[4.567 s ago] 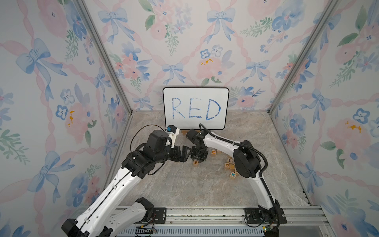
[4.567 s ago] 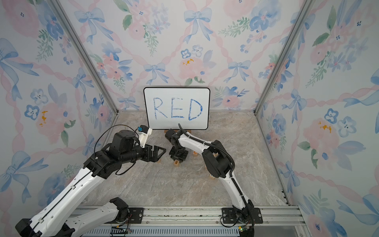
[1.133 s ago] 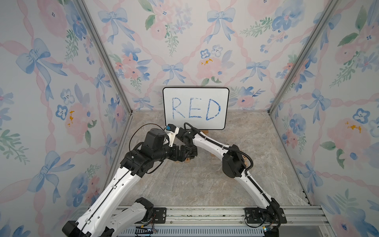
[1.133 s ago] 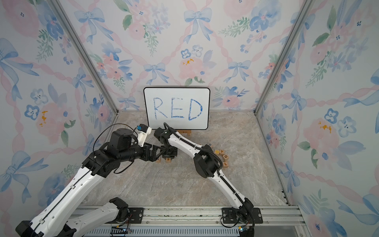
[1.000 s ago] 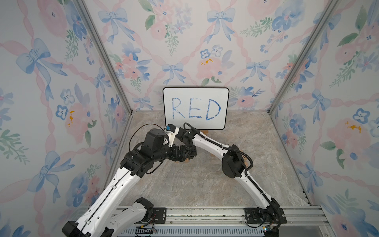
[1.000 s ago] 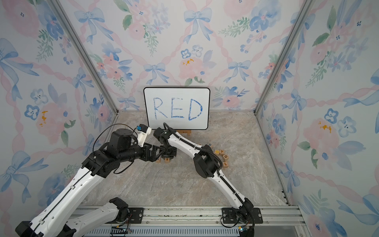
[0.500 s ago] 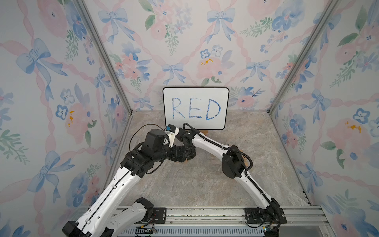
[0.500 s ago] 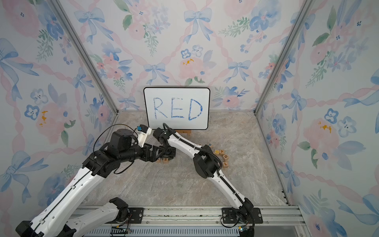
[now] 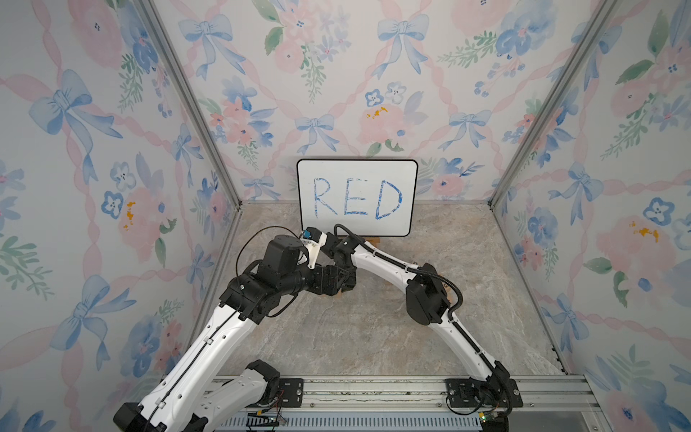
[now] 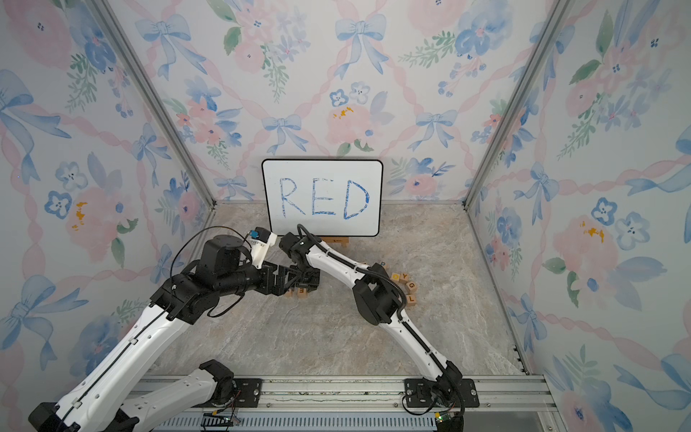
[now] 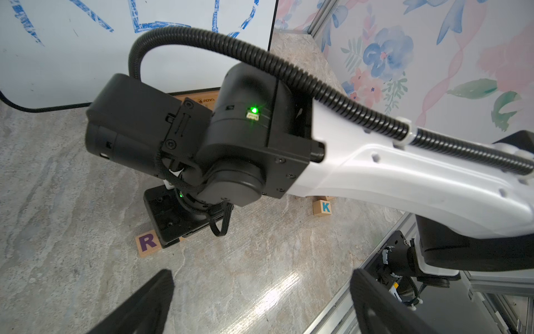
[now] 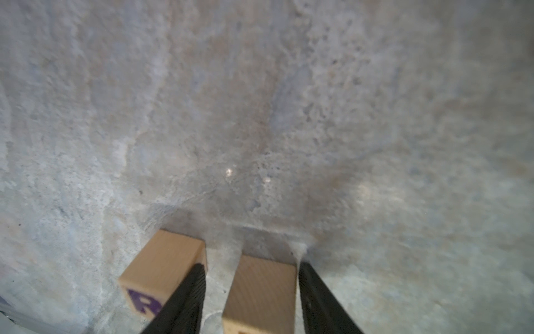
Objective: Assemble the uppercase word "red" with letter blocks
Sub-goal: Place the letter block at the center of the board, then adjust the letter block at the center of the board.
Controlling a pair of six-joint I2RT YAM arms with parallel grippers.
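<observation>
Two light-wood letter blocks stand side by side on the stone floor, a small gap between them. The R block (image 12: 161, 269) (image 11: 147, 243) shows a dark purple letter. The other block (image 12: 260, 292) sits between the fingers of my right gripper (image 12: 251, 266), which is open, with floor showing between one finger (image 12: 196, 289) and the block. In a top view this block (image 10: 302, 291) shows an orange-red letter. My left gripper (image 11: 260, 306) hovers just in front of the pair, open wide and holding nothing. In both top views the two grippers overlap above the blocks.
The white board (image 9: 357, 198) with blue RED leans on the back wall. A teal K block (image 11: 323, 207) lies beyond the right arm. Several loose letter blocks (image 10: 407, 286) lie at the right, beside the right arm's elbow (image 10: 377, 299). Floral walls close three sides.
The right gripper's jaws have parted from the block beside the R. Earlier that arm was further right; it swung left with the block. The left arm has hardly moved.
</observation>
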